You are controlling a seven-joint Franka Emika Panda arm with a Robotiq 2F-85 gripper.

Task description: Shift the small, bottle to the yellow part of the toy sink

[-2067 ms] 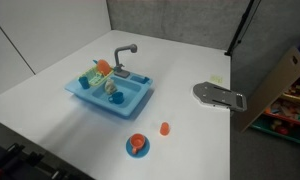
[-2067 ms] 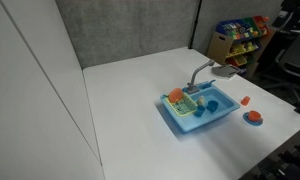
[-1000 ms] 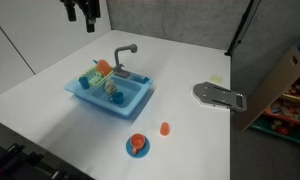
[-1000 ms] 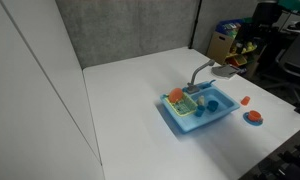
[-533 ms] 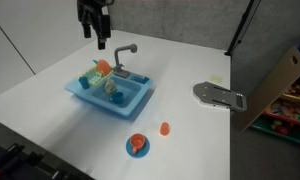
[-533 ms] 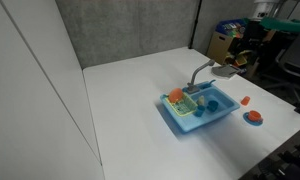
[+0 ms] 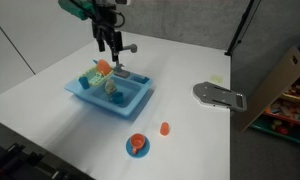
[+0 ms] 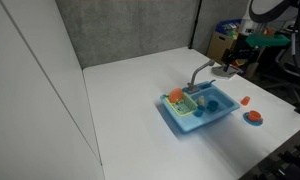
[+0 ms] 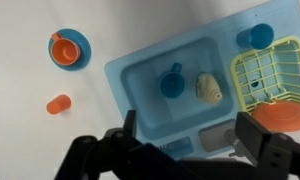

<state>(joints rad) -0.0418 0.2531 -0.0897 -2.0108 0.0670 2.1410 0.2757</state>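
The small bottle point(image 9: 207, 88), pale cream, lies in the blue basin of the toy sink point(image 9: 140, 70) next to a blue cup point(image 9: 171, 82). In an exterior view the bottle point(image 7: 110, 86) shows as a pale spot in the basin. The yellow part point(image 9: 270, 80) adjoins the basin and holds an orange piece point(image 9: 286, 118); it shows in both exterior views point(image 7: 93, 77) point(image 8: 178, 103). My gripper point(image 9: 188, 140) is open and empty, hovering above the sink's faucet side, well above the bottle. It shows in both exterior views point(image 7: 111, 42) point(image 8: 233, 64).
A grey faucet point(image 7: 125, 55) stands at the sink's back. An orange cup on a blue disc point(image 7: 137, 145) and a small orange piece point(image 7: 164, 128) lie in front. A grey flat object point(image 7: 220, 96) sits near the table edge. A toy shelf point(image 8: 240, 35) stands behind.
The arm came into view and moved across and down, from higher up to just above the sink's faucet. The bottle and the sink have not moved.
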